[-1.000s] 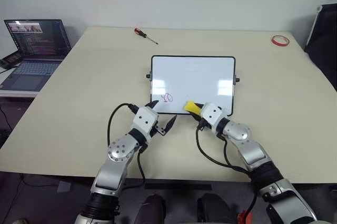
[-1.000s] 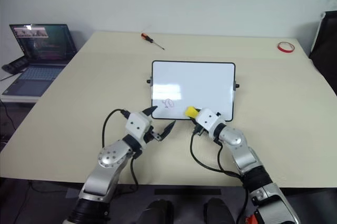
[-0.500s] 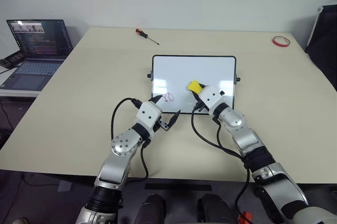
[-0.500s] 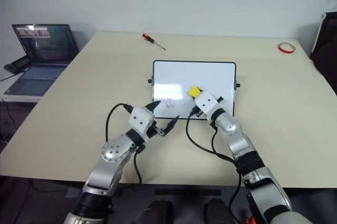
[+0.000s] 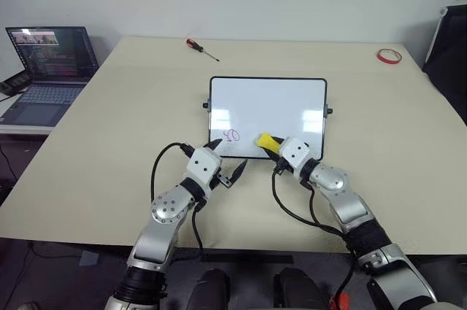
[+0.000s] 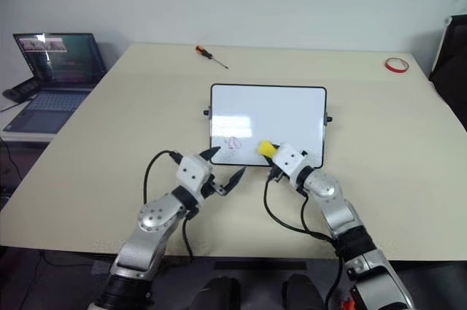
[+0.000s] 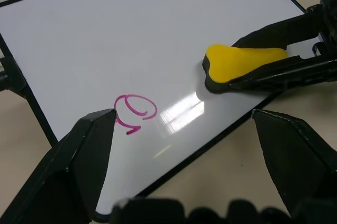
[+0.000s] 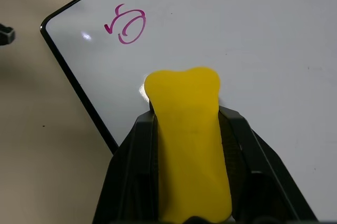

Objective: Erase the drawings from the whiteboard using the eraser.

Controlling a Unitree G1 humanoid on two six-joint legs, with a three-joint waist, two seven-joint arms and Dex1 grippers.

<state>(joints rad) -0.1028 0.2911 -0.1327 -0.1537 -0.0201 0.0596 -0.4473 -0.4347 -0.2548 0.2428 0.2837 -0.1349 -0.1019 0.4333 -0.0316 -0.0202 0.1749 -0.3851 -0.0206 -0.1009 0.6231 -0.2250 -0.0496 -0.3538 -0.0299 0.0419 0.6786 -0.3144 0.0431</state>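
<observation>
Right end effector [image 5: 271,146] clamps yellow eraser [image 8: 188,129] (waisted block) | glossy whiteboard [image 5: 277,102]

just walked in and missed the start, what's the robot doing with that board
It is wiping a whiteboard that lies flat on the table. The right gripper is shut on a yellow eraser, pressed to the board near its near edge. One pink drawing remains near the board's near left corner, apart from the eraser. The left gripper is open at that corner, one finger over the board beside the mark.
</observation>
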